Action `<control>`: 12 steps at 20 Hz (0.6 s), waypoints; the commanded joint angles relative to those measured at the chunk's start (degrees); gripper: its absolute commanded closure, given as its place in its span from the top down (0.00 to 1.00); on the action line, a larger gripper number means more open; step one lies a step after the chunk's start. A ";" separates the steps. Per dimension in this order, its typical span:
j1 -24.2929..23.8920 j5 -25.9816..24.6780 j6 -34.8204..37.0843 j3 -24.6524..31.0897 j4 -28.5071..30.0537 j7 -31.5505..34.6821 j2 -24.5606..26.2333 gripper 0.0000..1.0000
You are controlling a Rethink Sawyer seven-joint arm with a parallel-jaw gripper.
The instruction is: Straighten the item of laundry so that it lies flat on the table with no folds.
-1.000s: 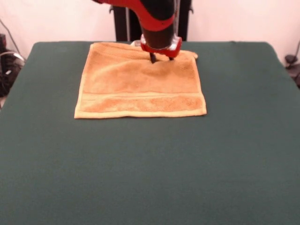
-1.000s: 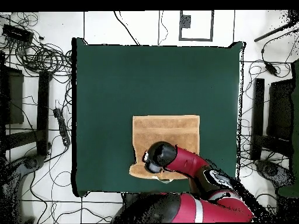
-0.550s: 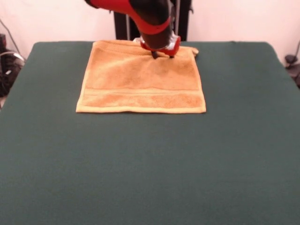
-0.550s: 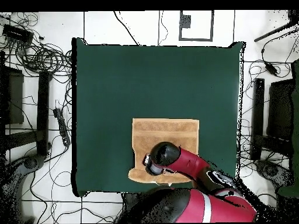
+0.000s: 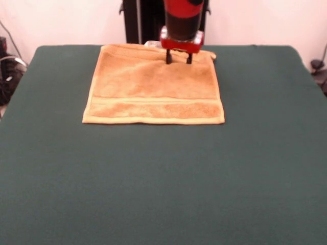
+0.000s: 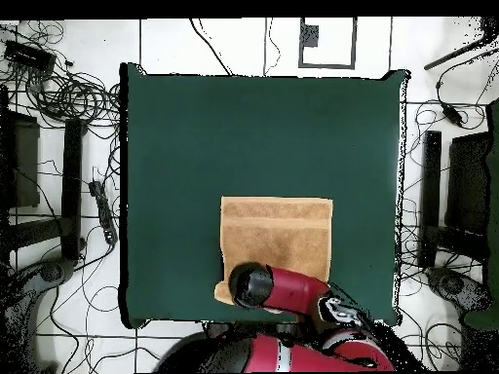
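The item of laundry (image 5: 153, 89), a golden-orange towel, lies spread out on the green table (image 5: 163, 178) near its far edge. Its woven band runs along the side nearest the camera. The far right corner (image 5: 211, 55) is bunched up a little. My gripper (image 5: 178, 57) hangs upright over the towel's far edge, open, its two dark fingertips (image 5: 167, 58) apart with nothing between them. In the overhead view the towel (image 6: 278, 237) sits close to the table's bottom edge, and the arm's wrist (image 6: 255, 285) covers the towel's lower left part and hides the gripper.
The towel's far edge almost reaches the table's edge (image 5: 153, 46). Broad green cloth (image 6: 263, 136) stretches beyond the towel. Cables (image 6: 68, 93) and dark stands (image 6: 429, 195) lie on the floor around the table.
The arm has swung upright and the gripper has shifted slightly toward the table's far edge. Within the last second the towel's near edge slid slightly toward the robot; it now lies still.
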 commanded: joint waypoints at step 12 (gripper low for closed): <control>5.21 -3.36 -30.19 -3.18 13.52 13.44 -5.56 1.00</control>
